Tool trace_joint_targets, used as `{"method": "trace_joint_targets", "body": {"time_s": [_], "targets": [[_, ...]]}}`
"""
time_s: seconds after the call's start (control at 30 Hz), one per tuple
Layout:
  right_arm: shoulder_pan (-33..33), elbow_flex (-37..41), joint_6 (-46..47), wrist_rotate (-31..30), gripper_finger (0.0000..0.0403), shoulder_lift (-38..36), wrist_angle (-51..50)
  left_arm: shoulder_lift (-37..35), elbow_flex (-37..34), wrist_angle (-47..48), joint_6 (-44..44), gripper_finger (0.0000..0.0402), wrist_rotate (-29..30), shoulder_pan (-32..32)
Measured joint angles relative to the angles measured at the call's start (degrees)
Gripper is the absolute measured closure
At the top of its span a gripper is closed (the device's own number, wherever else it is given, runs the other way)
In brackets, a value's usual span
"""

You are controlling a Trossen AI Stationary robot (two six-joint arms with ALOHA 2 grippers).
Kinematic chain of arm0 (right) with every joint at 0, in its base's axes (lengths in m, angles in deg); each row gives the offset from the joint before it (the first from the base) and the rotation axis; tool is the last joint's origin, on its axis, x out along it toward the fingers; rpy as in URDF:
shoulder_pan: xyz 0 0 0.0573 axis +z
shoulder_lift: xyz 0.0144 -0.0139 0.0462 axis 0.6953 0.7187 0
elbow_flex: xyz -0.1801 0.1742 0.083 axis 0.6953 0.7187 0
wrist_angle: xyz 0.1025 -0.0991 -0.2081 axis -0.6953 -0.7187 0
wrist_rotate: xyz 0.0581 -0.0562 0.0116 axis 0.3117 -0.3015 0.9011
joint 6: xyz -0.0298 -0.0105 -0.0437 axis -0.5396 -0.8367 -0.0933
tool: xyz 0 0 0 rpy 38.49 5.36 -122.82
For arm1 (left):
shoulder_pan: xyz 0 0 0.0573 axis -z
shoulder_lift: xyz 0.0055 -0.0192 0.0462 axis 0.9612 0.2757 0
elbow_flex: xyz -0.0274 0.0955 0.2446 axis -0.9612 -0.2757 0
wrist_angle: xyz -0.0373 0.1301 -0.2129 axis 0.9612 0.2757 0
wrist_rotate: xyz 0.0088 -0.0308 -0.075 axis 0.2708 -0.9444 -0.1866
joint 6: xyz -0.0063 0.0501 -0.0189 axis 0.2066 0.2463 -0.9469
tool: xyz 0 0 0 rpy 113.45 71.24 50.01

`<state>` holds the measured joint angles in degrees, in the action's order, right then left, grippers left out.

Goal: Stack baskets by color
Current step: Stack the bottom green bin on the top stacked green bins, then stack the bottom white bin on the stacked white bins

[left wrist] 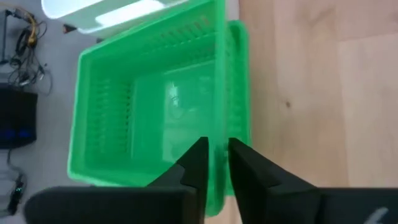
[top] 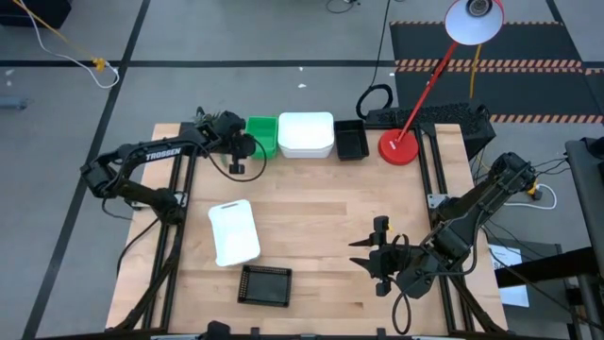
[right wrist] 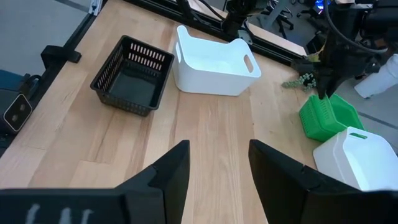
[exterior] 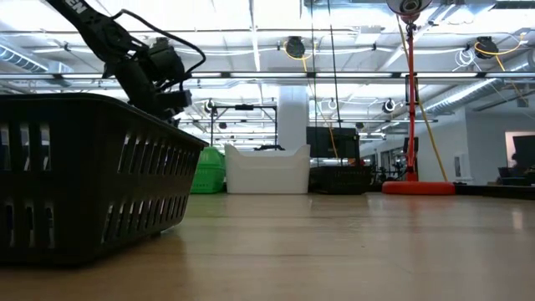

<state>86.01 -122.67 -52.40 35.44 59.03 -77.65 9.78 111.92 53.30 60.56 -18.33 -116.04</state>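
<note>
The green baskets (top: 262, 135) are found at the far edge of the bench (top: 321, 236), at the left end of a row, just beside a white basket (top: 306, 134) and, after it, a black basket (top: 351, 140). In the left wrist view two green rims (left wrist: 231, 93) are seen, one inside the other, so the green stack is judged to be already made. The left end effector (left wrist: 214, 163) is placed directly over the side wall of this stack; its fingers stand only narrowly apart, with the green rim in the gap between them, and no firm grip is judged to be there. The step in hand is taken to be the release of the green basket.

Two more baskets are left in the near part of the bench: a second white basket (top: 233, 231) and, near it at the front edge, a second black basket (top: 264, 284). These are well apart from their partners in the far row.

The right end effector (top: 377, 260) is held above the bare wood on the right side, with its fingers partly open and nothing between them.

For the next move, the left end effector should be lifted clear of the green rim without dragging the stack. Then the near white basket can be taken by its wall and lowered squarely into the far white one.
</note>
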Motion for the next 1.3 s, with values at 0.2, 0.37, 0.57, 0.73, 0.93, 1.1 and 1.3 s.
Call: {"method": "trace_joint_targets", "body": {"time_s": [0.2, 0.37, 0.57, 0.73, 0.93, 1.1, 1.3], "targets": [[0.0, 0.0, 0.0, 0.0, 0.0245, 0.0, 0.0, 0.0, 0.0, -0.1, -2.5, 0.0289, 2.9, 0.0], [0.0, 0.0, 0.0, 0.0, 0.0245, 0.0, 0.0, 0.0, 0.0, -1.3, -5.0, 0.0256, 3.0, 0.5], [0.0, 0.0, 0.0, 0.0, 0.0245, 0.0, 0.0, 0.0, 0.0, -2.1, -8.1, 0.0214, 3.0, 1.3], [0.0, 0.0, 0.0, 0.0, 0.0245, 0.0, 0.1, -0.1, 0.0, -2.0, -9.2, 0.019, 3.0, 1.3], [0.0, 0.0, 0.0, 0.0, 0.0245, 0.0, 0.1, -3.1, 0.0, -1.7, -12.8, 0.0185, 3.7, 2.4], [0.0, 0.0, 0.0, 0.0, 0.0245, 0.0, 0.2, -10.6, 0.0, 1.0, -17.3, 0.0185, 8.8, 8.0], [0.0, 0.0, -0.1, 0.0, 0.0245, 0.0, 1.0, -19.6, 0.0, 9.1, -29.8, 0.0185, 13.4, 21.7]]}}
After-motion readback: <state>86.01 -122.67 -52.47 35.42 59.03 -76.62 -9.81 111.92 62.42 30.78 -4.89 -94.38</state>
